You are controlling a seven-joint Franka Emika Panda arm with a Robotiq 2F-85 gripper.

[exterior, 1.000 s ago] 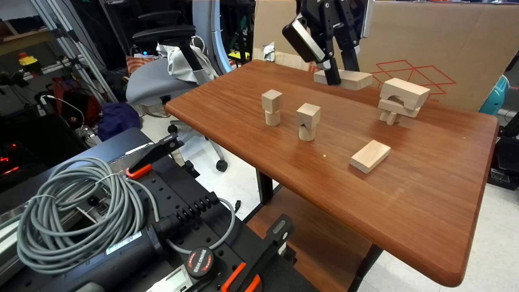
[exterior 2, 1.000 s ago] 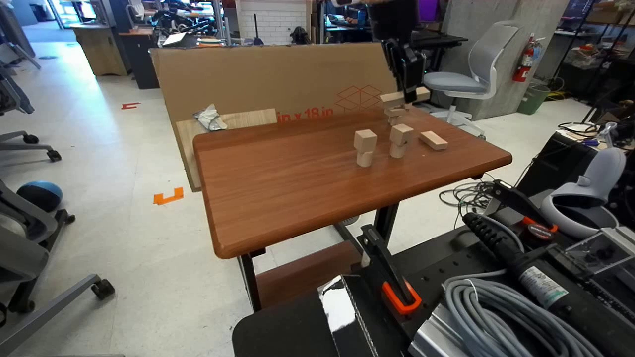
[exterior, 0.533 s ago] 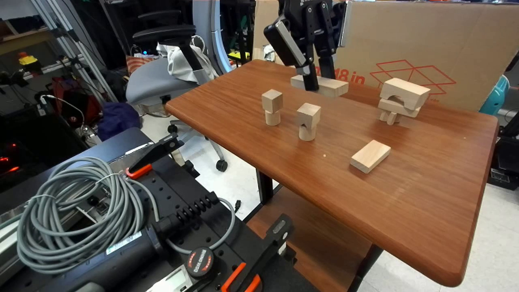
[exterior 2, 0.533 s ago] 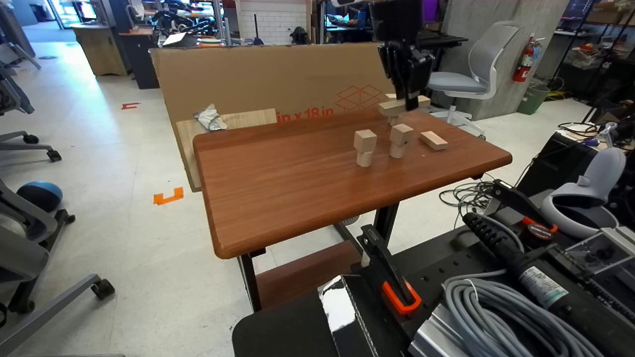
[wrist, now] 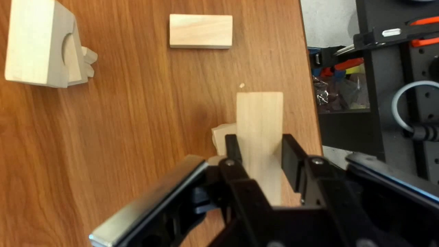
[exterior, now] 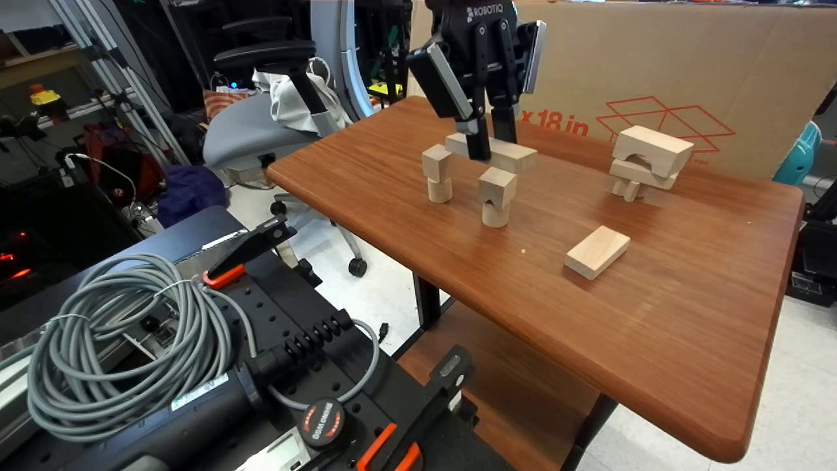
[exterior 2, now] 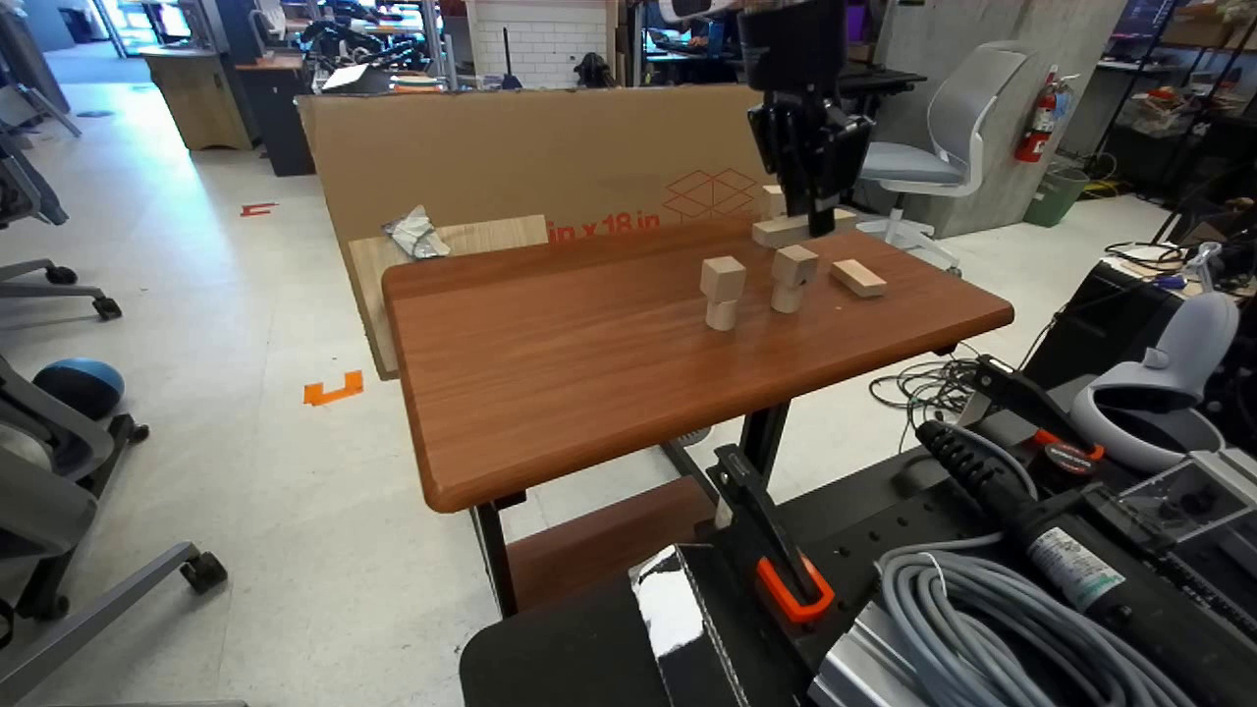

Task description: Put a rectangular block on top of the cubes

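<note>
The rectangular block (exterior: 516, 156), a long light-wood bar, is gripped across its width and held level above the table. My gripper (exterior: 492, 144) is shut on it, with the pads against its long sides in the wrist view (wrist: 259, 147). The two cubes (exterior: 438, 163) (exterior: 497, 186) each sit on a short round wooden piece; they also show in an exterior view (exterior 2: 724, 278) (exterior 2: 794, 263). The block is apart from the cubes, behind them in an exterior view. In the wrist view one cube (wrist: 223, 135) is partly hidden under the block; the other is hidden.
A shorter flat wooden block (exterior: 597, 252) lies on the brown table (exterior: 686, 314). A wooden arch stack (exterior: 654, 149) stands farther along the table. A cardboard panel (exterior: 686, 72) stands behind the table's far edge. A tiny wood chip (wrist: 242, 85) lies near the block.
My gripper, still shut on the rectangular block, has moved left and down toward the cubes in an exterior view. The cubes and the other blocks have not moved.
</note>
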